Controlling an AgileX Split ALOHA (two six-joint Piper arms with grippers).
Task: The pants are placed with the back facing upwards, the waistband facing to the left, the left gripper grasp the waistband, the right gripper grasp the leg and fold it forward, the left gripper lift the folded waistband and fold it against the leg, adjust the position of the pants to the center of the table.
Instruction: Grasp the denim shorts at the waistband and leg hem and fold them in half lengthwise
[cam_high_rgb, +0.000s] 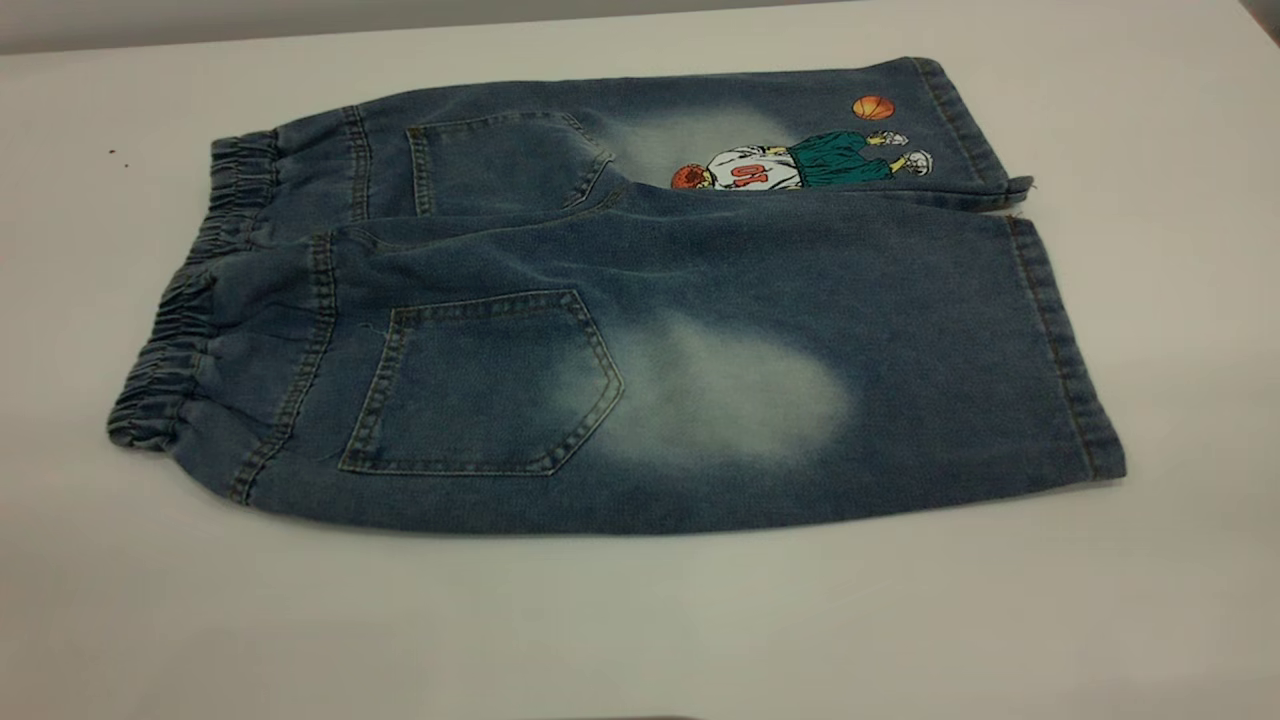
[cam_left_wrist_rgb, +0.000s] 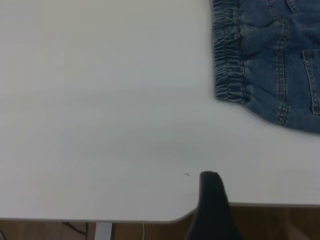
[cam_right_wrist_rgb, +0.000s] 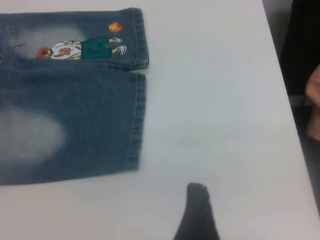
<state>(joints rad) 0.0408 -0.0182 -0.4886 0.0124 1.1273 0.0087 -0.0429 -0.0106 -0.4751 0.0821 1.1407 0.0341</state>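
The pants (cam_high_rgb: 620, 300) lie flat on the table (cam_high_rgb: 640, 620), back pockets up. Their gathered waistband (cam_high_rgb: 185, 300) points left. The plain leg (cam_high_rgb: 800, 400) with the pale patch lies nearest the camera, and the leg with the basketball print (cam_high_rgb: 800, 150) lies behind it. Neither gripper shows in the exterior view. In the left wrist view, a black part of my left gripper (cam_left_wrist_rgb: 212, 210) hangs over the table's edge, well apart from the waistband (cam_left_wrist_rgb: 227, 55). In the right wrist view, a black part of my right gripper (cam_right_wrist_rgb: 197, 215) sits over bare table, short of the leg's hem (cam_right_wrist_rgb: 136, 125).
Bare white table surrounds the pants on all sides. The left wrist view shows the table's edge (cam_left_wrist_rgb: 100, 220) with brown floor below it. In the right wrist view, a person's hand (cam_right_wrist_rgb: 314, 100) shows beyond the table's edge, next to something dark (cam_right_wrist_rgb: 300, 40).
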